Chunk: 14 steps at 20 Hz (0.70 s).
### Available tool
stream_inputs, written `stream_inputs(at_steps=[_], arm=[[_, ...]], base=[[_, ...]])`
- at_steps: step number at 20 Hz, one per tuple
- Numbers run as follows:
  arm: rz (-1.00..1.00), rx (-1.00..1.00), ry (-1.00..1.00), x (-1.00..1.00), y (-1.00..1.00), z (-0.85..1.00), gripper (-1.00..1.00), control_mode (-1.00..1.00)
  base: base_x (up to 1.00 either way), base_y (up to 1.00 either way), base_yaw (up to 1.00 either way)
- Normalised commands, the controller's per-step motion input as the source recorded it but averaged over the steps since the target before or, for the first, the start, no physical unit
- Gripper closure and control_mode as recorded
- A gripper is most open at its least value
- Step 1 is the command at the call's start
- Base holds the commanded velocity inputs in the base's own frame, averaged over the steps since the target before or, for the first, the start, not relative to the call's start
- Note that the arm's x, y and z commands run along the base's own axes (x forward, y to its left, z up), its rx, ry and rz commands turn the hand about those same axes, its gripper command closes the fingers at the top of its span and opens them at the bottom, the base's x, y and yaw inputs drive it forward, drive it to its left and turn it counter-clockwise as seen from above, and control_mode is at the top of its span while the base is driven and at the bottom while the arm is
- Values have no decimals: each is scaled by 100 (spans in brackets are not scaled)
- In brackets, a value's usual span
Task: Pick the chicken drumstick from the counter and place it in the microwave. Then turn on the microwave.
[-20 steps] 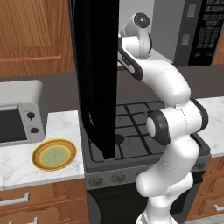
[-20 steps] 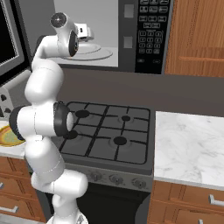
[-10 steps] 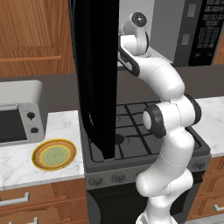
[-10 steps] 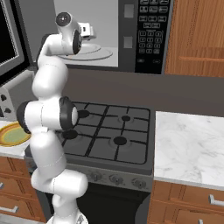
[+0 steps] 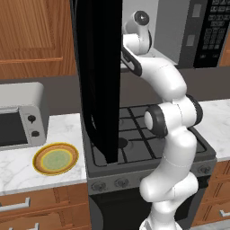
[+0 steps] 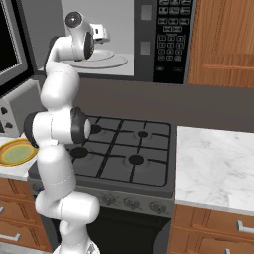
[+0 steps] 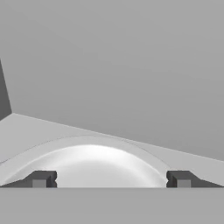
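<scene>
The black microwave (image 6: 171, 39) hangs over the stove with its dark glass door (image 5: 101, 67) swung wide open. My gripper (image 6: 100, 33) reaches into the grey-white cavity, just above the round glass turntable (image 6: 113, 60). In the hand view the turntable (image 7: 94, 159) curves below my gripper (image 7: 111, 179). Its two fingertips stand wide apart with nothing between them, so it is open. The chicken drumstick is out of view. The white marble counter (image 5: 18, 166) lies left of the stove and continues on the right (image 6: 213, 158).
A yellow plate (image 5: 55, 158) rests on the counter in front of a silver toaster oven (image 5: 18, 119). The dark gas stovetop (image 6: 129, 149) sits under the microwave. The open door juts out over the stove's left side, close to my upper arm.
The arm has straightened upward a little and the hand has shifted slightly inside the microwave. The jaws have stayed wide apart.
</scene>
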Motion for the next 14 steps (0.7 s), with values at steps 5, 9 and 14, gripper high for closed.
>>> stream_inputs(at_steps=[5,9,14], arm=[[0,2,0,0,-1,18,-100,-100],[0,2,0,-3,-1,12,-100,-100],[0,0,0,-5,0,2,-100,-100]], base=[[0,0,0],[0,0,0],[0,0,0]])
